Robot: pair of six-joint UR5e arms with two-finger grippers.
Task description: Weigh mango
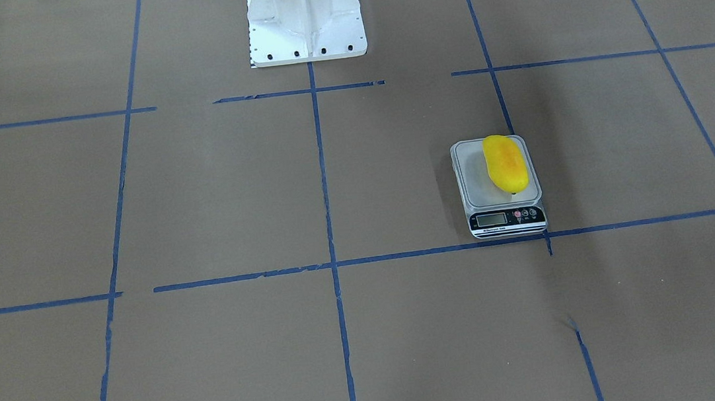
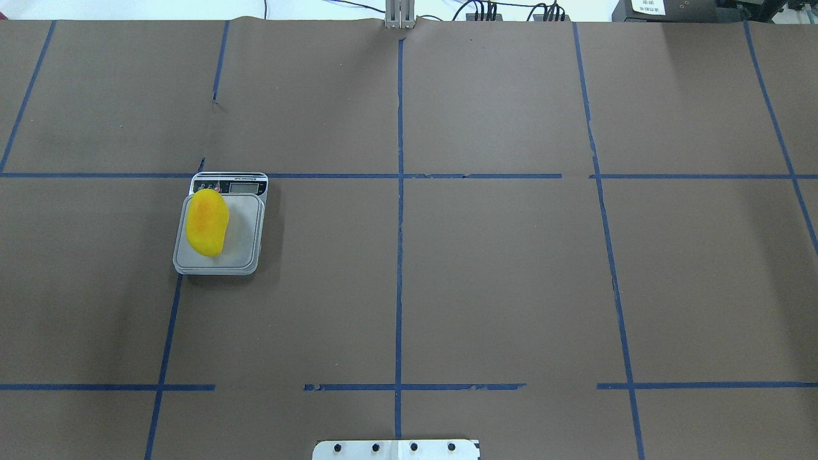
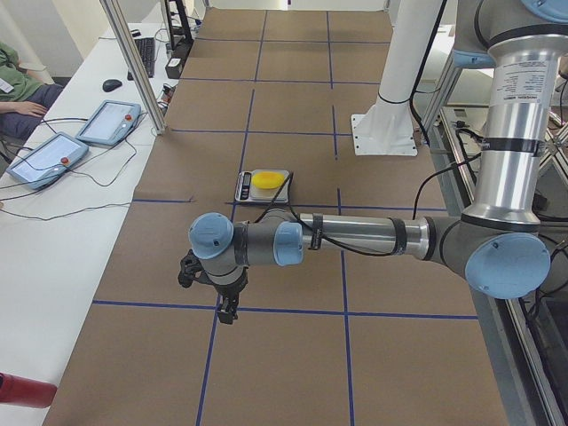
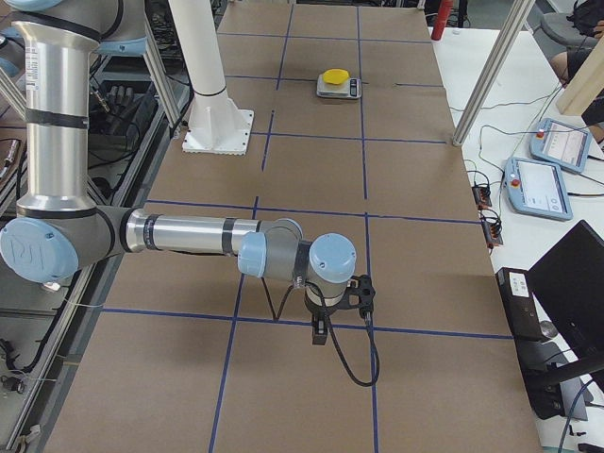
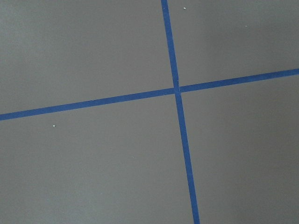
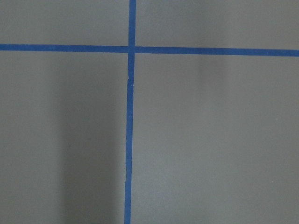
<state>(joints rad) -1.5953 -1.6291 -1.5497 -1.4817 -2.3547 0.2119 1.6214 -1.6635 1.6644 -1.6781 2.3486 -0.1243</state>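
Mango (image 2: 206, 222), oblong, bright yellow, orange blush, seemingly smooth, on scale (image 2: 246, 236)

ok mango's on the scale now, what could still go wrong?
1. The mango lies off-centre, toward the robot's left edge of the scale; being rounded, it might roll off if nudged.
2. In the overhead view its far end looks close to the buttons beside the display; contact there could skew the reading.
3. The digits are too small to read here.
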